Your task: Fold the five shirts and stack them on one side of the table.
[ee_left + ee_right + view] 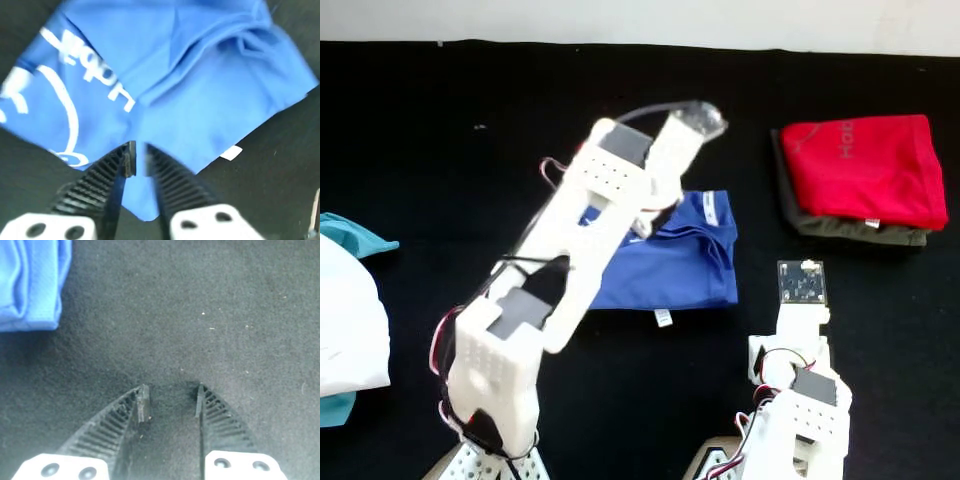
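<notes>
Arm [590, 210] over blue shirt [680, 262], stack [865, 170] nearby

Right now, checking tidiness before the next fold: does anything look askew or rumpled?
Yes. The blue cloth shirt at mid-table lies rumpled, with creased folds and a white tag poking out. The folded red shirt sits slightly askew on the folded dark olive shirt beneath it.

High camera down over the table [420, 150]; wrist cameras close above it, blue shirt [670, 265] common to all.
</notes>
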Available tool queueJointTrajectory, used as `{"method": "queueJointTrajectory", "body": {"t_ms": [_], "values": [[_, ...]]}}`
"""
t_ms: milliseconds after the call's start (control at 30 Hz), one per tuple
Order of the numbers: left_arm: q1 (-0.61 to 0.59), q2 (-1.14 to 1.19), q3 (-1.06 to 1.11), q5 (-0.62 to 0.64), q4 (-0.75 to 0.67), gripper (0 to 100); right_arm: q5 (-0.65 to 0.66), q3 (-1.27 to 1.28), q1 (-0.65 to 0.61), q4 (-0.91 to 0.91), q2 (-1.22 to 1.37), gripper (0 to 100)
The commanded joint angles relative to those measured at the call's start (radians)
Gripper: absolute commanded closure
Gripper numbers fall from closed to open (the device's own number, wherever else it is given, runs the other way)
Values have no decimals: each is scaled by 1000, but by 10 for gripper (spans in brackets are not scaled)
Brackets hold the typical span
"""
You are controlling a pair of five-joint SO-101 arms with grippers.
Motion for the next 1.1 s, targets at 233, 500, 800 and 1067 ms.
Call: {"method": "queueJointTrajectory", "body": {"t_ms": [233, 500, 800, 1067], "values": [[61, 254, -160, 3, -104, 991, 2, 24, 28, -7, 1, 836], [97, 470, -595, 3, -298, 986, 2, 24, 28, -7, 1, 836], [90, 610, -1033, 5, -273, 986, 2, 24, 28, -7, 1, 836], [110, 634, -1106, 0, 141, 989, 2, 24, 28, -7, 1, 836]]}}
